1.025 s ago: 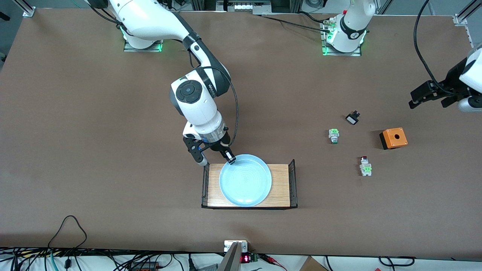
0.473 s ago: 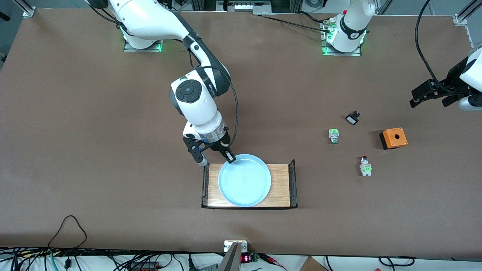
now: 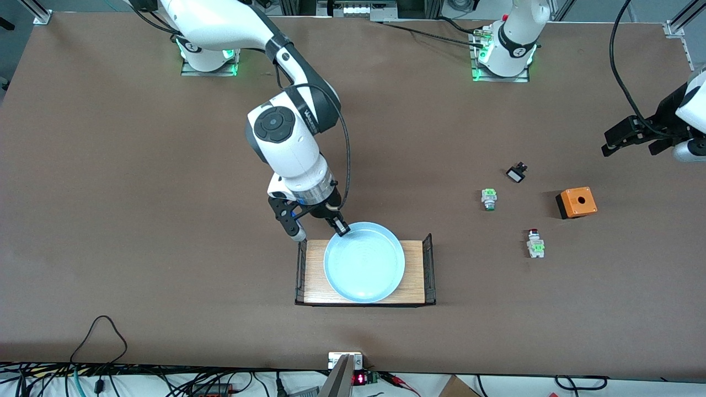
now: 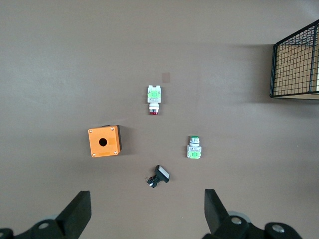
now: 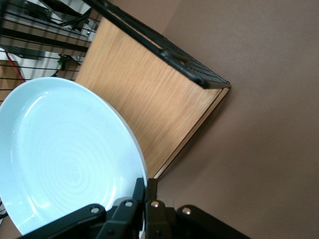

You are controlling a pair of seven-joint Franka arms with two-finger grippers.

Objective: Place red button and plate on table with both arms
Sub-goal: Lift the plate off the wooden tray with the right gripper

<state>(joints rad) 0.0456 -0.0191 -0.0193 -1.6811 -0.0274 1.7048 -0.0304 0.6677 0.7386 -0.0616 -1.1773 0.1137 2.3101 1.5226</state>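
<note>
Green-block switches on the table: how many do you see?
2. The red button lies nearest the front camera; the similar switch without a red cap lies farther back, toward the right arm's end from the orange box.

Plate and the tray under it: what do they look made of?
The plate looks like glazed ceramic, possibly melamine: pale blue, faint concentric rings, soft sheen. The tray has a wood-grain board, maybe laminate, with black wire mesh ends.

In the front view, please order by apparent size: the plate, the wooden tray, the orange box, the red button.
1. Wooden tray
2. Plate, slightly smaller, and raised toward the camera by the right hand, so this order is uncertain
3. Orange box
4. Red button
</note>
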